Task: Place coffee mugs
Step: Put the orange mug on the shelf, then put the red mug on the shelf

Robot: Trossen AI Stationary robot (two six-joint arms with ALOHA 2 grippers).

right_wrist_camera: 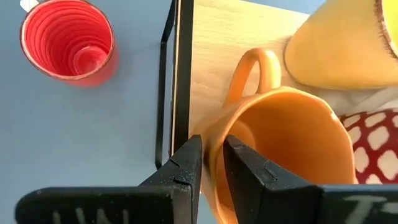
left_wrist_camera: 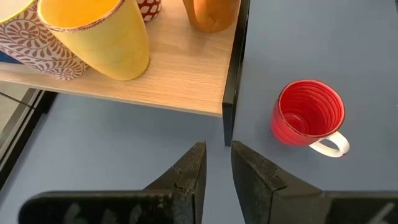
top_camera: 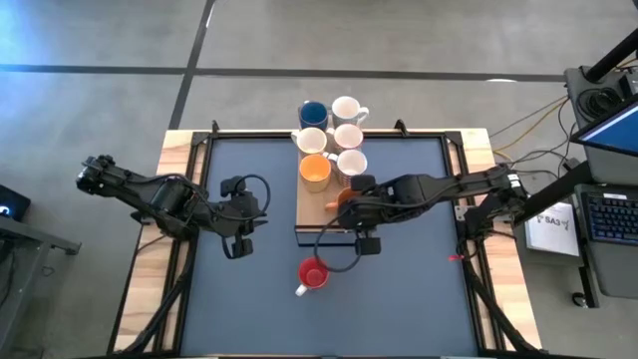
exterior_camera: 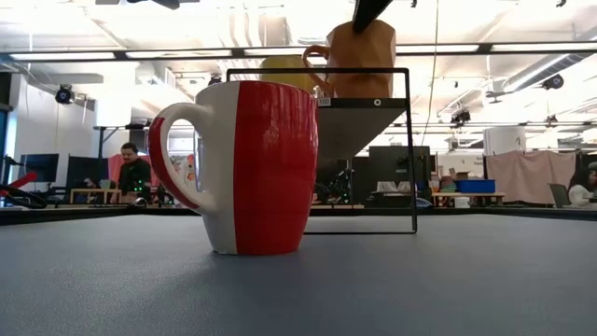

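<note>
The brown-orange mug (top_camera: 343,202) is at the near end of the light-wood board (top_camera: 311,204), and my right gripper (right_wrist_camera: 211,171) is shut on it. A red mug with a white handle (top_camera: 312,274) stands upright on its base on the dark table, near of the board. Farther along the board are a yellow-orange mug (top_camera: 315,170), white mugs (top_camera: 349,136) and a blue mug (top_camera: 313,114). My left gripper (left_wrist_camera: 217,168) hovers left of the board's near corner, open by a narrow gap, with nothing between its fingers. My right gripper holds the brown-orange mug by its wall at the rim (right_wrist_camera: 214,140), a short way round from the handle (right_wrist_camera: 249,74). One finger (right_wrist_camera: 183,168) is outside, the other (right_wrist_camera: 245,171) inside. The fingers come from above. The mug is upright (exterior_camera: 359,56), its base at board height; whether it rests there I cannot tell.
The board sits raised on a black wire frame (exterior_camera: 413,149) above the table. A red-and-white patterned mug (right_wrist_camera: 373,143) and the yellow-orange mug (right_wrist_camera: 342,37) stand close beside the held one. Wooden side rails (top_camera: 179,199) border the dark mat. People sit in the room beyond (exterior_camera: 131,173).
</note>
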